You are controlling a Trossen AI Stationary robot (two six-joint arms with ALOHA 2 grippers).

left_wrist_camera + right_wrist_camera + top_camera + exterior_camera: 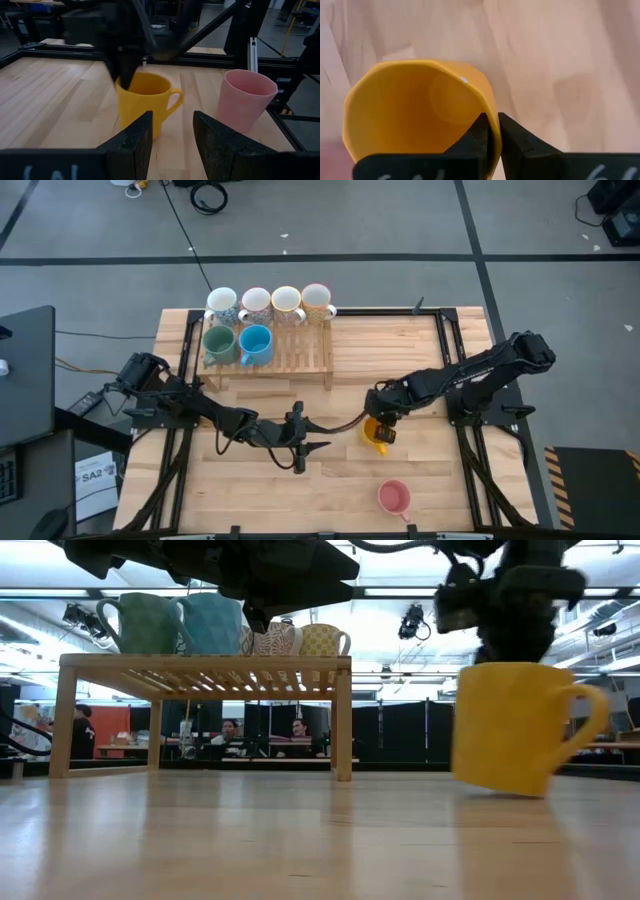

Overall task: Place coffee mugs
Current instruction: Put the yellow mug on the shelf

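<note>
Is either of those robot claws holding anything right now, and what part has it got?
Yes: the right gripper pinches the yellow mug by its rim wall, one finger inside, one outside. The left gripper holds nothing.

Two dark, nearly black robot arms, each built of chunky jointed segments. The left arm (170,400) ends in a slim forked left claw (298,442) and trails a thin black cable along its length. The right arm (480,370) is bulkier at its base, with rounded joint housings, and ends in the right claw (383,428). In the wrist views each claw shows two flat, matte black fingers (135,145), with faint white lettering on the body just behind them.
</note>
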